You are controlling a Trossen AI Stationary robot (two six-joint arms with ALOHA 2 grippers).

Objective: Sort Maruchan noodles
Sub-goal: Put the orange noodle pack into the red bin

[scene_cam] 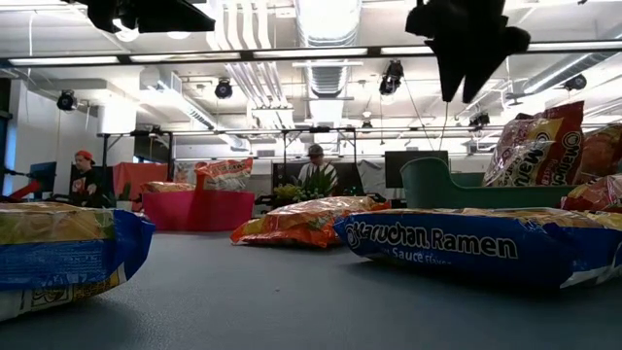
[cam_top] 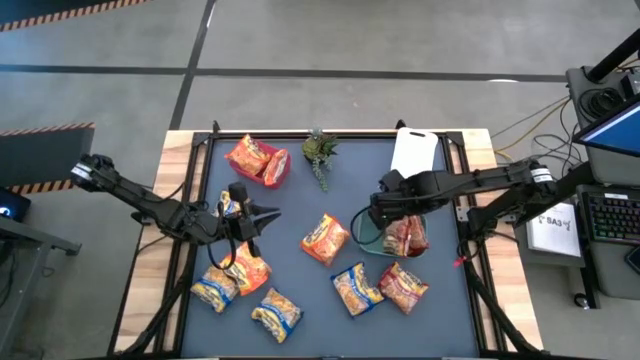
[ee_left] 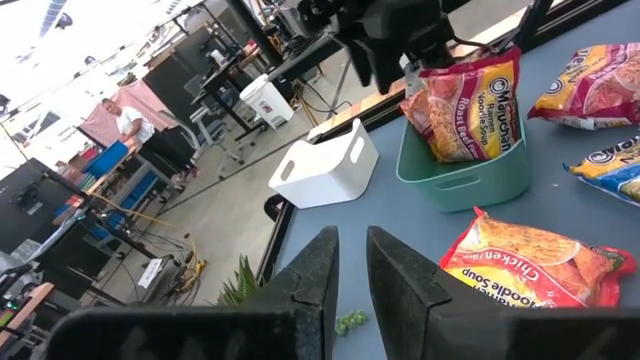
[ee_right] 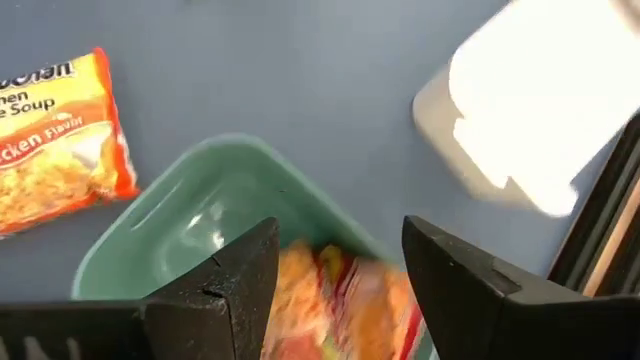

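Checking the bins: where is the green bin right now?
In the high view, the green bin sits right of centre on the mat, under the right gripper, below the white bin.

Open mat in the middle strip between the orange packet (cam_top: 325, 239) and the left gripper (cam_top: 262, 214). Right gripper (cam_top: 372, 216) hangs over the green bin (cam_top: 366, 236), blocking its mouth; red packets fill the rest. White bin (cam_top: 415, 151) and plant (cam_top: 320, 155) crowd the far edge. Near edge cluttered with packets (cam_top: 357, 289).

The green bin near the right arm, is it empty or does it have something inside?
Not empty. The green bin holds two red noodle packets standing upright, their tops above the rim; the high view shows them too.
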